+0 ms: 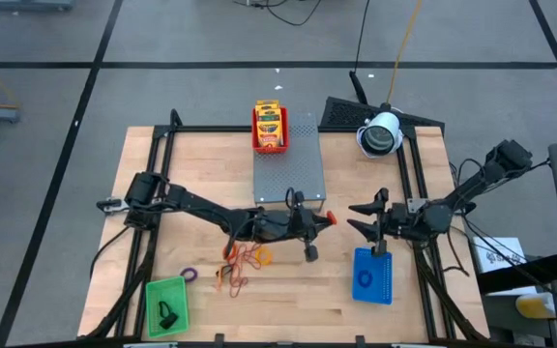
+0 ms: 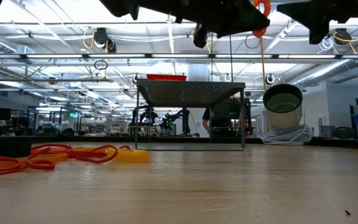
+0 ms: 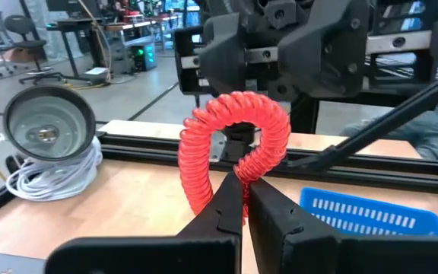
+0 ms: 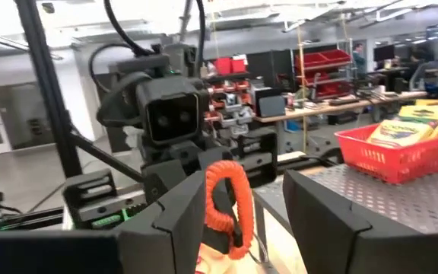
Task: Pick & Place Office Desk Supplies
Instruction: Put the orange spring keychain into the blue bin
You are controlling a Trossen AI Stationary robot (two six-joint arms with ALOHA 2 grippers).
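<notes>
The left gripper (image 1: 325, 220) was clenched on a coiled red-orange rubber-band loop (image 3: 234, 144) held above mid-table, facing the right gripper (image 1: 360, 217) with jaws spread wide, which probably needed centring around the loop before closing.
</notes>
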